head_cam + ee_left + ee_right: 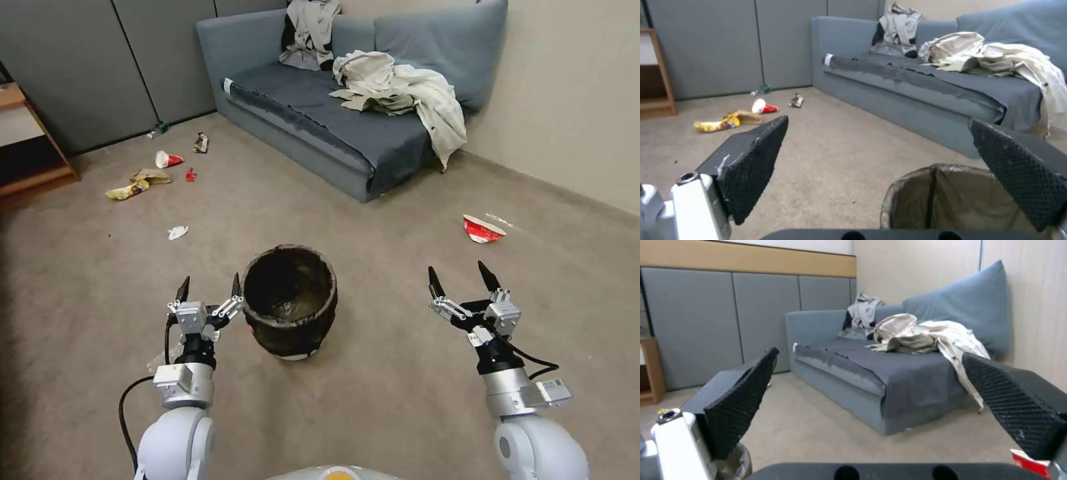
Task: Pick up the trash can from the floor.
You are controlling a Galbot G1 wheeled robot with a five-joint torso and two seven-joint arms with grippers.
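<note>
The trash can, a small round bin with a crinkled black bag over its rim, stands on the grey-beige carpet floor straight in front of me. My left gripper is open right beside the can's left side, one fingertip close to the rim. In the left wrist view the can's rim shows just under one of the open fingers. My right gripper is open too, held well off to the right of the can with nothing between its fingers.
A grey sofa with crumpled clothes stands against the back wall. Litter lies on the carpet: wrappers and a cup at far left, a paper scrap, a red-and-white bowl at right. A wooden shelf stands at left.
</note>
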